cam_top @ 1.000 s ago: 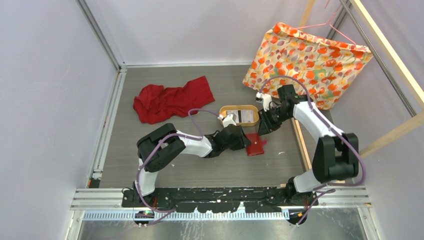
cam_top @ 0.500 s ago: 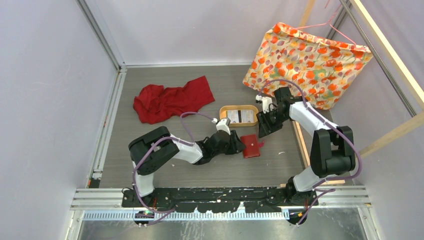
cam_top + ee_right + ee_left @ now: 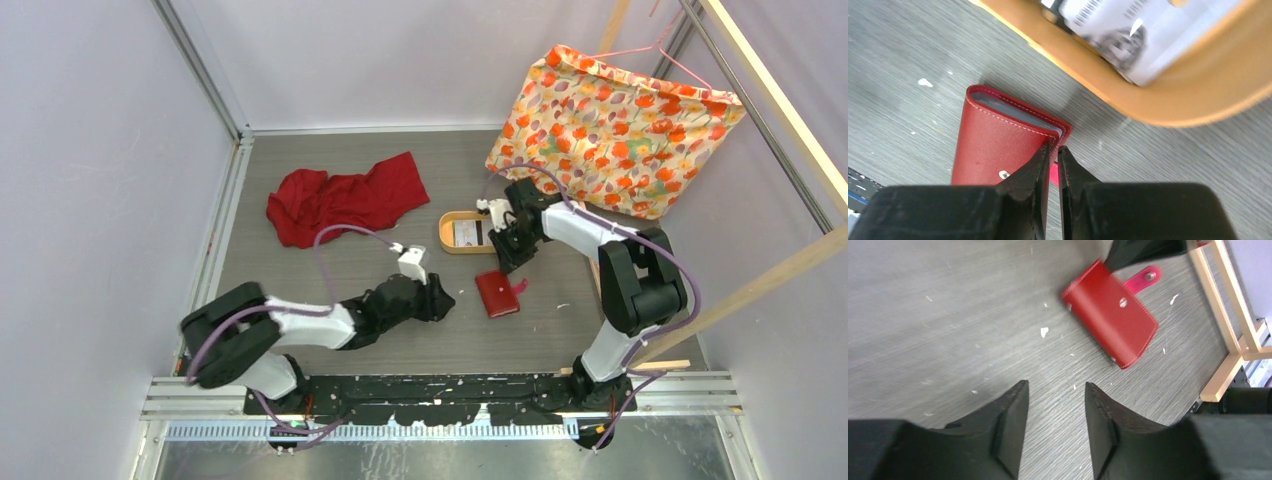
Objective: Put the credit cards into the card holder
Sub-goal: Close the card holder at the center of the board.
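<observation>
Opening step, I reckon: right end effector [image 3: 1054,148], nearly closed, sat at the edge of the card holder [image 3: 998,145]; left end effector [image 3: 1056,385] gaped, empty. It needed flipping open next.

Left gripper [image 3: 1055,385] is withdrawn from the card holder [image 3: 497,293] toward the table's near-left corner. It now stands apart from the holder, jaws parted, where it was just beside it. The card holder lies slightly nearer the table's left edge. Right gripper [image 3: 1054,147] is lowered by the tray's [image 3: 449,227] right end to the holder's far edge, its jaws narrowed to a slit.
</observation>
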Robot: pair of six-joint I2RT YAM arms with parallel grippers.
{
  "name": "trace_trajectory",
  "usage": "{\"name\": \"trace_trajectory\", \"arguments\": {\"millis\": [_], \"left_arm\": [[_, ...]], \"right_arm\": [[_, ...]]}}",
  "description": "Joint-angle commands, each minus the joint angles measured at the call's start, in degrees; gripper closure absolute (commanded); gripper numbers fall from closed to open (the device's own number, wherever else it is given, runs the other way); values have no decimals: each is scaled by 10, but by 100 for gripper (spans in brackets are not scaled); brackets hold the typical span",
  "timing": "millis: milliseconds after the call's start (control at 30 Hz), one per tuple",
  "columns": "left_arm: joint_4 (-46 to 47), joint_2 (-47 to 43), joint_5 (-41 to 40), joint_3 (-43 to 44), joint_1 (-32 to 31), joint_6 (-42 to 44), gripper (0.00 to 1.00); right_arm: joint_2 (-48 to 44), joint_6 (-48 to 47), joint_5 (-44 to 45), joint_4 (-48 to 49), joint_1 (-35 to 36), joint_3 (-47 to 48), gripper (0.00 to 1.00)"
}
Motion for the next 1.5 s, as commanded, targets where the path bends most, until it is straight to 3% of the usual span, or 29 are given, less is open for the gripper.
{"name": "trace_trajectory", "arguments": {"millis": [0,67,100,133,167,333,567,700,900,1033,1367,1467], "left_arm": [[-19,-156,-61,-42,12,130,52],[-43,-219,-73,-50,13,165,31],[-51,-252,-88,-55,14,174,13],[-53,-267,-92,-63,17,177,2],[-44,-294,-77,-74,23,185,0],[-5,-318,128,-96,101,164,4],[97,-168,240,-91,104,44,13],[170,-67,240,-87,98,-65,17],[184,-1,190,-65,52,-128,17],[185,51,160,-38,23,-170,17],[193,159,81,-6,11,-271,20],[177,170,78,9,11,-283,31]], "right_arm": [[34,-14,-23,0,55,20,83],[42,-33,-43,-5,78,35,83],[47,-45,-53,-9,91,41,82],[49,-54,-62,-13,103,47,82],[53,-67,-71,-18,117,52,82],[42,-104,-94,-45,145,71,76],[-70,-190,-193,-119,90,85,60],[-99,-240,-229,-135,48,80,48],[-58,-214,-155,-137,-25,71,48],[-28,-190,-159,-143,-95,53,48],[38,-143,-173,-111,-73,35,48],[50,-126,-172,-110,-59,34,60]]}}
